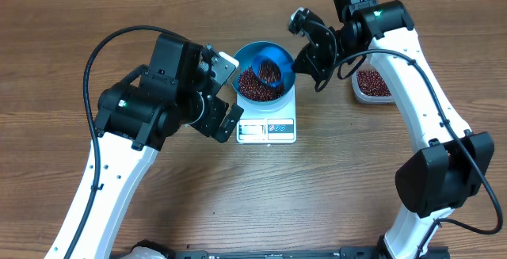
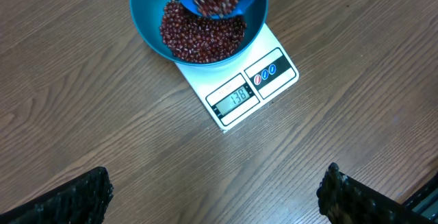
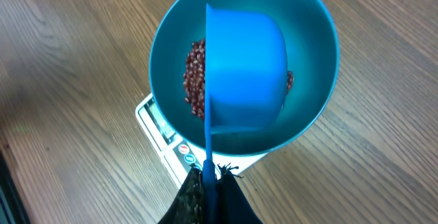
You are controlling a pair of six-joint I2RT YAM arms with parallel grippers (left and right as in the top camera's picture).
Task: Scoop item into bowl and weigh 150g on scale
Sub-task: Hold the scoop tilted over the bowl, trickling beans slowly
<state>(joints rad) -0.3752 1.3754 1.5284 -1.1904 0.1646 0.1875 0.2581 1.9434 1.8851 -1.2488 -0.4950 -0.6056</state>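
Left gripper: jaws stood wide apart with nothing between them, just left of the scale and not touching it. In its wrist view both fingers framed bare table, and the scale lay ahead, well clear of the tips.

Scale sat flat on the wood, display toward the robot, reading 138.

Bowl stood on the scale and overhung its far part. A heap of beans lay in its bottom.

Scoop hung over the bowl, tilted, with beans showing in its mouth.

Right gripper: jaws were clamped tight on the scoop handle at the bowl's right edge. The beans lay beyond its fingertips, under the scoop.

Tub of more beans stood farther right, partly behind the right arm.
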